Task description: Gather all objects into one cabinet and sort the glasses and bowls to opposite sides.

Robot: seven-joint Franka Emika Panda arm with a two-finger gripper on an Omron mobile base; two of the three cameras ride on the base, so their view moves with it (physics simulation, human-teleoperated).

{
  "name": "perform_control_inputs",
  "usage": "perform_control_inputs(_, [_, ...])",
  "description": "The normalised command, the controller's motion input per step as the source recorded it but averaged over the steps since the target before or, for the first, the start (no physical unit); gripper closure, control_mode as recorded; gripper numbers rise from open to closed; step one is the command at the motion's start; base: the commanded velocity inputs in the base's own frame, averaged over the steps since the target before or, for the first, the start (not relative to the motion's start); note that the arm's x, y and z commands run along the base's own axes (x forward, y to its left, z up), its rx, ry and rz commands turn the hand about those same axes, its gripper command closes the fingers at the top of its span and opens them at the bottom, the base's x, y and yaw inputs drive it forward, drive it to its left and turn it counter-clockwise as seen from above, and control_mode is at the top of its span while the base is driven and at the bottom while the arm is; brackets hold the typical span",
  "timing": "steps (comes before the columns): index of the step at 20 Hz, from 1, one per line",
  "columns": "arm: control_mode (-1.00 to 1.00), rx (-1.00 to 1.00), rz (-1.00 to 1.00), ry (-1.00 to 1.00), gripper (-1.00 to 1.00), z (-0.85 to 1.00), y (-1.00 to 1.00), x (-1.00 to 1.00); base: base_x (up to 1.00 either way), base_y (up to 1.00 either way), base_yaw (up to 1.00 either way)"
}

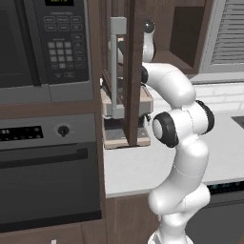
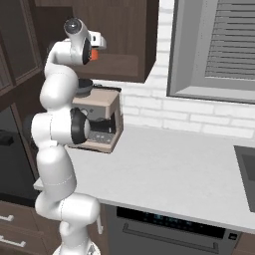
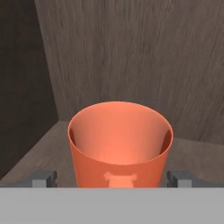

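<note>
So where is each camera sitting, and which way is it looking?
Left base view: behind the arm on its left, looking forward past the open cabinet door at the counter.
Right base view: behind on its right, looking at the same counter, arm, and an orange mug.
Hand view: on the hand, looking into the cabinet over the orange mug, which stands between its open fingertips.
The right base and hand views share the mug.

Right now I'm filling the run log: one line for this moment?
gripper: open, straddling orange mug | mug: upright, inside cabinet | grasp: not closed
</note>
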Motion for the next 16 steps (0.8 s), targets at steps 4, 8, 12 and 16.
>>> perform_control_inputs(4, [-1.00, 0.04, 0.00, 0.00, 1.00, 0.00, 0.00, -0.01, 0.00, 0.00, 0.00])
perform_control_inputs(8, [-1.00, 0.00, 0.00, 0.00, 1.00, 0.00, 0.00, 0.00, 0.00, 0.00, 0.00])
perform_control_inputs(12, [-1.00, 0.00, 0.00, 0.00, 1.00, 0.00, 0.00, 0.00, 0.00, 0.00, 0.00])
perform_control_inputs(16, [-1.00, 0.00, 0.00, 0.00, 1.00, 0.00, 0.00, -0.22, 0.00, 0.00, 0.00])
